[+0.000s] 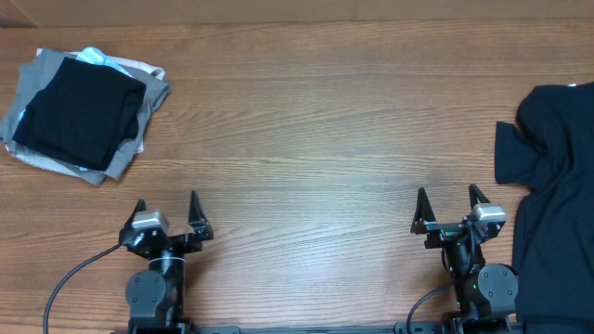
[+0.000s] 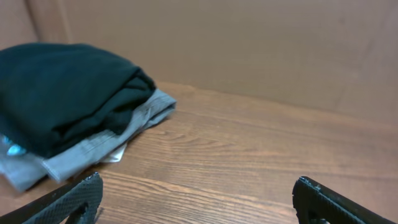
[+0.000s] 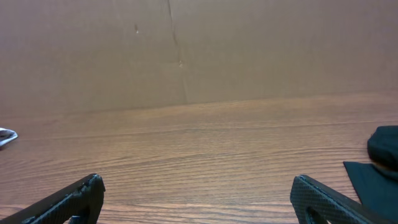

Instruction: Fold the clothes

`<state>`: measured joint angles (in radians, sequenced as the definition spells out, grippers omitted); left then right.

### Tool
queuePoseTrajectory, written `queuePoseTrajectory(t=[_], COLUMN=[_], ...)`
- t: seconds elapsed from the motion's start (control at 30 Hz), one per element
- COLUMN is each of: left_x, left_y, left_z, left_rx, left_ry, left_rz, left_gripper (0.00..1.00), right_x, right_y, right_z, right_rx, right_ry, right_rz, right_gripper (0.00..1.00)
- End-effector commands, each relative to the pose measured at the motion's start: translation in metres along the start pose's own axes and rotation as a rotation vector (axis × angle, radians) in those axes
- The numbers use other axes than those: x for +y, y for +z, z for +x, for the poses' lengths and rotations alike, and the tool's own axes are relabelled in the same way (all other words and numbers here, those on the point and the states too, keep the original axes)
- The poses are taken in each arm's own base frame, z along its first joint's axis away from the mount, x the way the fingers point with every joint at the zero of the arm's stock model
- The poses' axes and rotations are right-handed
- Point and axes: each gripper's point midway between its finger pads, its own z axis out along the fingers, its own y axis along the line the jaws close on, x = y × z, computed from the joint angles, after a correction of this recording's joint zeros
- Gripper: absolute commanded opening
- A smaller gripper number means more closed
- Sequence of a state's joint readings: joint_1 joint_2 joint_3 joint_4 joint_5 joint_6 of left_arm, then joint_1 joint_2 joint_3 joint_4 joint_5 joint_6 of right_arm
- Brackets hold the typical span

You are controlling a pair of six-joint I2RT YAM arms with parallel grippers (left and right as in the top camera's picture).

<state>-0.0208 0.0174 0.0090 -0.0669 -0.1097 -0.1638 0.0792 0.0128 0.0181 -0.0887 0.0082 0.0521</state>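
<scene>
A black T-shirt (image 1: 555,176) lies unfolded and rumpled at the table's right edge, one sleeve pointing left; its edge (image 3: 380,163) shows at the far right of the right wrist view. At the far left a folded black shirt (image 1: 76,113) tops a stack of folded grey garments (image 1: 139,130); the same pile (image 2: 59,93) fills the left of the left wrist view. My left gripper (image 1: 167,206) stands open near the front edge, well below that stack, with nothing between its fingers. My right gripper (image 1: 449,200) is open too, just left of the unfolded shirt, empty.
The wooden table (image 1: 316,139) runs between the stack and the loose shirt. A brown wall (image 3: 186,50) stands behind the table. Cables (image 1: 74,278) trail from the grippers toward the front edge.
</scene>
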Motion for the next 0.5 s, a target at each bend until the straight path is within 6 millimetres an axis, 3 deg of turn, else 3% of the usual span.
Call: queuePoseTrajectory(t=[0.0,0.47], left_x=[-0.0103,-0.0159], left_y=[-0.0009,-0.0013], left_z=[0.0008,0.0026], left_rx=[-0.004,0.003], left_ry=[0.126,0.14], left_rz=[0.053,0.086], left_gripper=[1.0,1.0], right_x=[-0.0032,-0.0032], right_y=[0.0,0.0], right_z=[0.0007,0.0007], right_rx=[-0.008,-0.008], right_ry=[0.005,0.005], right_rz=[0.015,0.015], right_gripper=[1.0,1.0])
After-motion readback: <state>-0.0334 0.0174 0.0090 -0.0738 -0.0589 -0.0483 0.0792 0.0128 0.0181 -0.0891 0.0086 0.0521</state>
